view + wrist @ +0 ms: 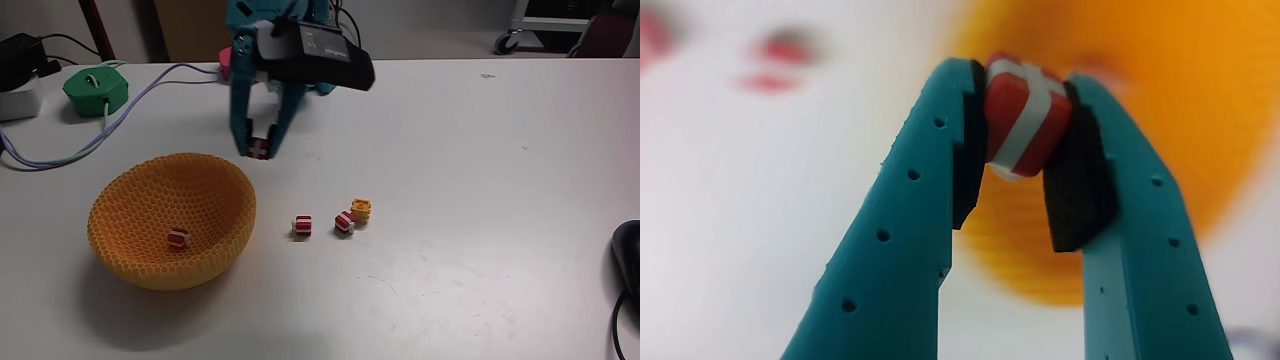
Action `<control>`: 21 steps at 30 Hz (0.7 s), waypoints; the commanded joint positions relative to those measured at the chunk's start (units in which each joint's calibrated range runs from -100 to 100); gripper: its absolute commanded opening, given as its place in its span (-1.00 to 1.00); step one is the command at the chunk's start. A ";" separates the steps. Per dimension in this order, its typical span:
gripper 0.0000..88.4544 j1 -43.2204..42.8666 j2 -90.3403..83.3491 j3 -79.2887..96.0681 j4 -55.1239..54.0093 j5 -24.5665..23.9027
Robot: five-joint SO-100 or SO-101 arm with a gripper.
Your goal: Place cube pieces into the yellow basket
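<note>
gripper (1025, 125) is pinching a striped cube (1025, 112) right between its fingertips; it hangs just past the basket (170, 215) rim; another cube (178, 238) sits inside

One striped cube (178, 238) lies in the yellow mesh basket (130, 205); another (1025, 115) is pinched in the hand (259, 151). Two striped (302, 225) and one orange cube (361, 210) lie right of the basket.

The tool (259, 150) grips a striped cube (260, 152) beside the yellow basket (140, 262).
</note>
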 commanded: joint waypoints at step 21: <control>0.28 -24.05 -6.87 11.39 8.85 -6.11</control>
